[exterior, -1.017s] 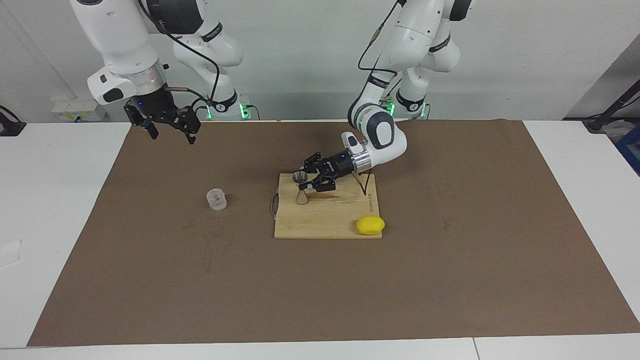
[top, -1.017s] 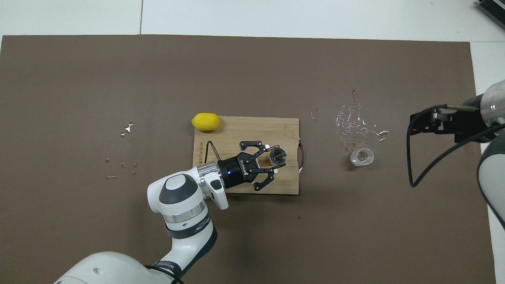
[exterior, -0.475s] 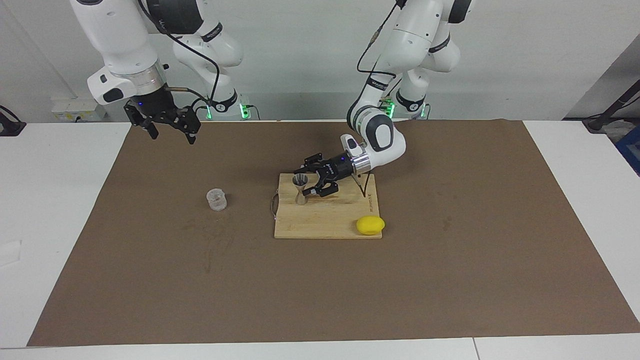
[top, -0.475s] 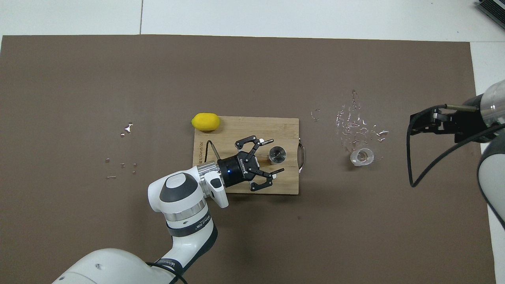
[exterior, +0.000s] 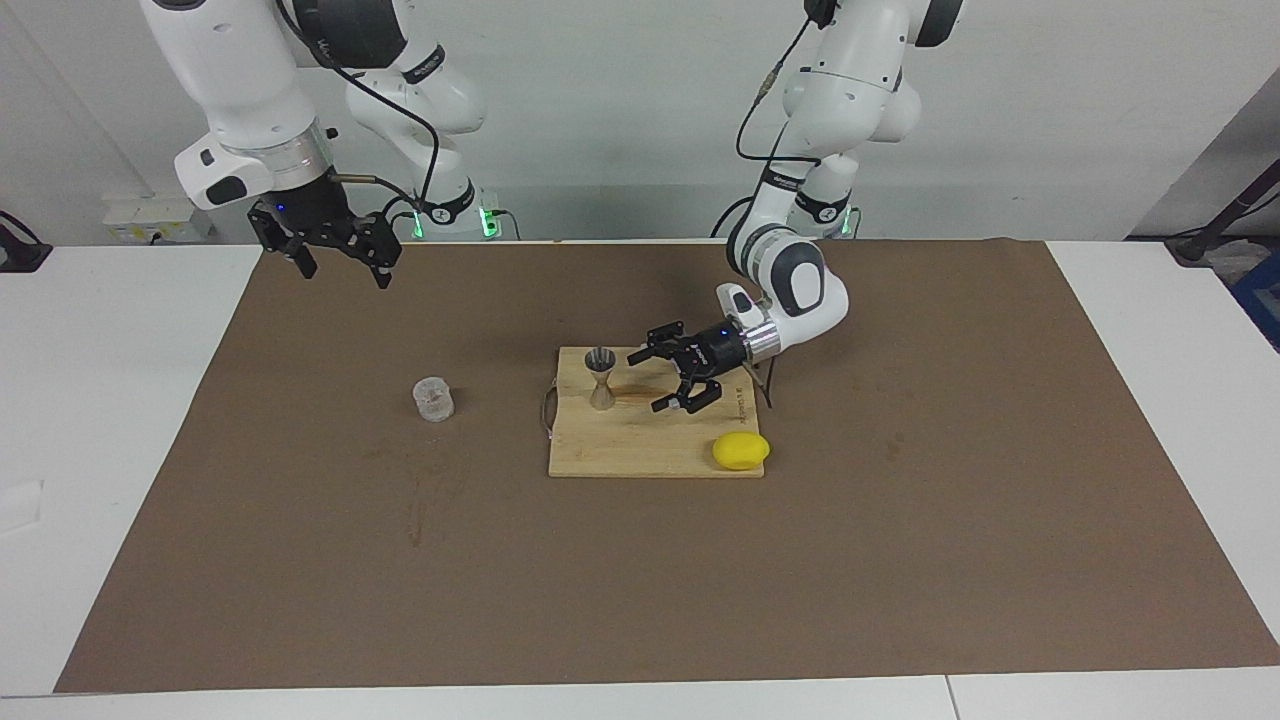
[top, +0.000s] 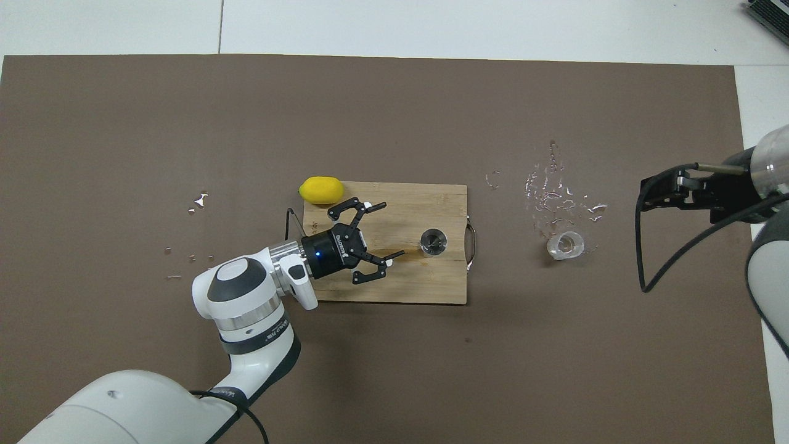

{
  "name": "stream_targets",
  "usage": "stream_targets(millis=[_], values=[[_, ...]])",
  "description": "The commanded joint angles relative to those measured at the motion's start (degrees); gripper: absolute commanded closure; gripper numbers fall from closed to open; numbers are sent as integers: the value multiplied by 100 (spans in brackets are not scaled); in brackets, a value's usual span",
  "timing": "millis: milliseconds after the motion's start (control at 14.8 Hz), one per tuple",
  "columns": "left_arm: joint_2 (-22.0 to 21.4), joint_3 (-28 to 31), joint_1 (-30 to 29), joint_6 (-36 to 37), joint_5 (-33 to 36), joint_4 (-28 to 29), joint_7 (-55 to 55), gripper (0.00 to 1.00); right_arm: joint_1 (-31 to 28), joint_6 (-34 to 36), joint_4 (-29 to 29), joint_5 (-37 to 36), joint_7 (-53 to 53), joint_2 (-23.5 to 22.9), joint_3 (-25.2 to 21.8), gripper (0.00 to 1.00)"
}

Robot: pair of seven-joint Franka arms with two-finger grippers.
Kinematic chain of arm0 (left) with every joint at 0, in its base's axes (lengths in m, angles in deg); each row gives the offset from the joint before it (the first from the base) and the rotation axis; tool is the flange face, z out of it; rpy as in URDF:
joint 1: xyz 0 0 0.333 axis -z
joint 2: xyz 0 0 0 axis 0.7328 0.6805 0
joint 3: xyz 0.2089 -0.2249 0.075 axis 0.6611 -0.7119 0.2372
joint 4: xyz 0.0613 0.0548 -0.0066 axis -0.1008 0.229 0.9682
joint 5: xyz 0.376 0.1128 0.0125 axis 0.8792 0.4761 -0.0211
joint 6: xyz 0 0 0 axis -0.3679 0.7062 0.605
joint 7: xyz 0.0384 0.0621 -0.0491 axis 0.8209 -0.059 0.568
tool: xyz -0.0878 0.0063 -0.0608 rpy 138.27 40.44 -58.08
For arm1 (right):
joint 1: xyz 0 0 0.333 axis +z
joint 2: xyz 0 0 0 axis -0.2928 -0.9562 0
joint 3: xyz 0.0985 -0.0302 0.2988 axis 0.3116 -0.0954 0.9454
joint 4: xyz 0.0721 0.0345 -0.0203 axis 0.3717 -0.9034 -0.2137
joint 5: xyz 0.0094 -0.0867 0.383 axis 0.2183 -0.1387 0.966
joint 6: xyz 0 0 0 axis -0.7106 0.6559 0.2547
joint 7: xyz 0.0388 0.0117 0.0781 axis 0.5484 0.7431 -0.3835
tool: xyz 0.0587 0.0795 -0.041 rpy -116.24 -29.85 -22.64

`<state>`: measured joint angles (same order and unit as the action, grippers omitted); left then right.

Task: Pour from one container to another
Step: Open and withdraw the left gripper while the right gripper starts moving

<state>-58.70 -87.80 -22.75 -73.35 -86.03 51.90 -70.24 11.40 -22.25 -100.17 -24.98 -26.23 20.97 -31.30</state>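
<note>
The silvery jigger (exterior: 601, 378) stands upright on the wooden board (exterior: 640, 450), at the board's end toward the right arm; from overhead its round mouth shows (top: 434, 241). The small clear cup (exterior: 433, 398) stands on the brown mat beside the board, toward the right arm's end, and also shows in the overhead view (top: 566, 245). My left gripper (exterior: 648, 383) is open and empty, low over the middle of the board (top: 431, 197), a short way clear of the jigger; it also shows in the overhead view (top: 391, 229). My right gripper (exterior: 345, 272) is open and waits, raised over the mat's edge.
A yellow lemon (exterior: 741, 450) lies at the board's corner farthest from the robots, toward the left arm's end (top: 321, 190). Spilled drops (top: 555, 191) lie on the mat by the cup. A wet streak (top: 394, 253) marks the board.
My left gripper, which stood around the jigger, has drawn back along the board toward the left arm's end. The jigger stays upright. The right arm has not moved.
</note>
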Motion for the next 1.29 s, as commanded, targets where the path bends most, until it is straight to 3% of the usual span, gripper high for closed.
stream_targets(millis=[0,542,814,1220], values=[[-334,-39,-467,348,489,445,-266,0,-88,12,-129,143,-145,138,25,0],[-405,-4,-1829,954,2642,525,-231,0,-79,12,-129,143,-153,138,25,0],[-387,13,-2515,1226,4109,323,112,0,-176,135,-129,143,-197,147,-2,0],[-194,22,-3806,1877,6578,-642,533,0,-228,-102,-129,152,582,121,-2,2]])
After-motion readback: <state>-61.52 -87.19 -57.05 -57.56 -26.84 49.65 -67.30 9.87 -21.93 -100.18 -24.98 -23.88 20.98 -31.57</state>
